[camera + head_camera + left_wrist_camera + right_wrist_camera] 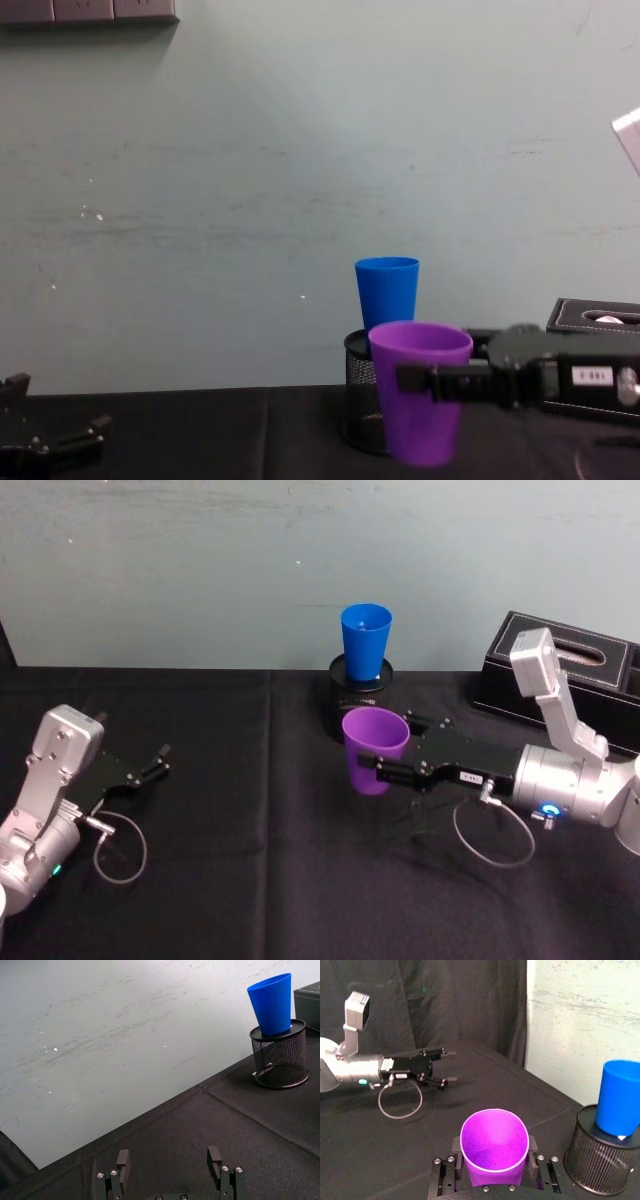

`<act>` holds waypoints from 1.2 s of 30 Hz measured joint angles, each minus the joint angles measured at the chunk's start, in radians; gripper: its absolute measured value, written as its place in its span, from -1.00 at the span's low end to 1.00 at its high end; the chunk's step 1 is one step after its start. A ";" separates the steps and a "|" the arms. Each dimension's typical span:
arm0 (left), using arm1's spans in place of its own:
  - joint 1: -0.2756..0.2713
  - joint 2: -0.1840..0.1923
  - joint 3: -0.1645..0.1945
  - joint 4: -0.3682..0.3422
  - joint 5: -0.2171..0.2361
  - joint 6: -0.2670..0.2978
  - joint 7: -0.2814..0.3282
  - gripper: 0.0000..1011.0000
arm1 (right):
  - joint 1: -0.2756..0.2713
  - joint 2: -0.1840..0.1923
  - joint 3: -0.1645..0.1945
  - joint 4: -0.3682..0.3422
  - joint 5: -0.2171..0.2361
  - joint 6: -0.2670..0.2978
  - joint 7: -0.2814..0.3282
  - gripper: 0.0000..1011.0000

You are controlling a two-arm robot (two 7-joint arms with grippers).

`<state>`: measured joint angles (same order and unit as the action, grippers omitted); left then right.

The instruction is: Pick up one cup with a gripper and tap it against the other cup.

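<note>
The purple cup (375, 748) hangs upright just above the black cloth, with my right gripper (392, 750) shut on its sides. In the right wrist view the purple cup (494, 1145) sits between both fingers (534, 1155). The blue cup (365, 640) stands on a black mesh holder (345, 698) just behind it, and a gap separates the two cups (619, 1097). From the chest view the purple cup (418, 390) partly covers the holder (356, 400), with the blue cup (388, 290) rising behind. My left gripper (158, 762) rests open at the far left.
A black tissue box (570, 670) stands at the back right, behind my right arm. A pale wall closes off the table's far edge. Open black cloth (250, 820) lies between the two arms.
</note>
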<state>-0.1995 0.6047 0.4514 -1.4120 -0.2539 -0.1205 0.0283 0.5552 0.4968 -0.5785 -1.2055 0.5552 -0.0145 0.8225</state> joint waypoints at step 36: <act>0.000 0.000 0.000 0.000 0.000 0.000 0.000 1.00 | -0.004 -0.058 -0.035 0.217 -0.082 -0.173 0.084 0.45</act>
<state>-0.1995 0.6047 0.4513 -1.4120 -0.2539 -0.1205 0.0283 0.5511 0.4391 -0.6135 -0.9885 0.4737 -0.1871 0.9066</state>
